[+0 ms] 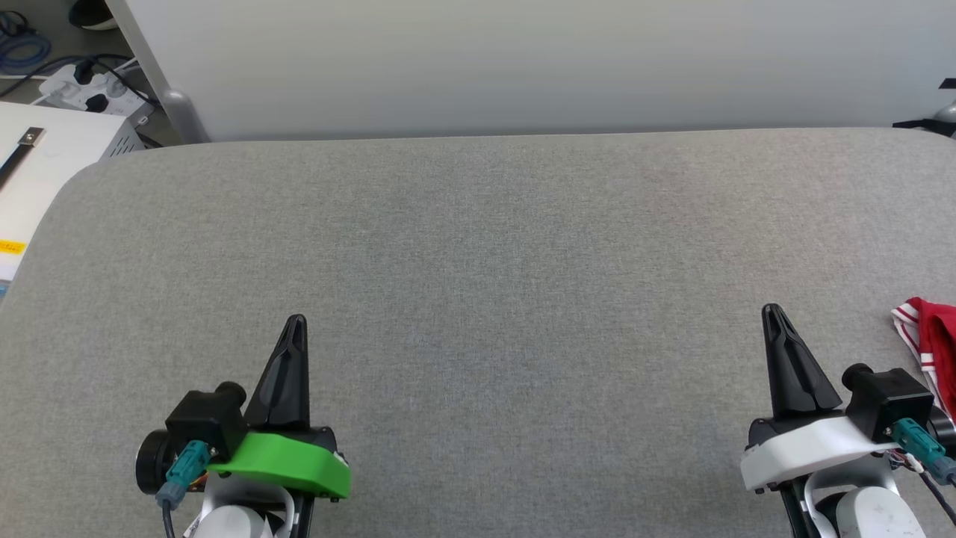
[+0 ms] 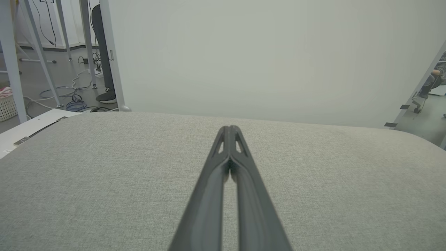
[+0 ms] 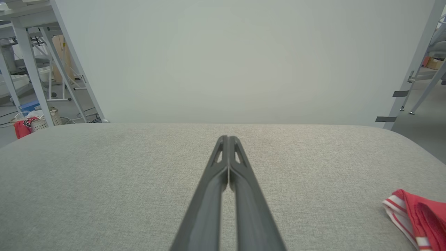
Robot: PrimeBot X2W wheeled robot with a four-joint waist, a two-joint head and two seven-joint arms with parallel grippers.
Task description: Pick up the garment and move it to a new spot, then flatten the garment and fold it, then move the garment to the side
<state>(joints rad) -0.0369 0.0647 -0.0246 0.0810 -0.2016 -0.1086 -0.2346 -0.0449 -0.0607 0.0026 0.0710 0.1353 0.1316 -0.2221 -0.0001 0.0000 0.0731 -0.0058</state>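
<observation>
Could catch only the striped trim of the red garment [image 1: 937,340], bunched on the grey table [image 1: 478,246] just right of the right pincer [image 1: 773,312] and mostly cut off at the head view's edge; hard to judge whether folded or crumpled. Fits cloth waiting for pickup as well as cloth already set aside. Might shove it off the table's rim with a blind sideways sweep, or drag it by one thin hem. Clenched fully, both the right pincer and, well left of it, the left pincer [image 1: 296,323]: fingertips pressed together, grasping nothing, clear of the garment.
</observation>
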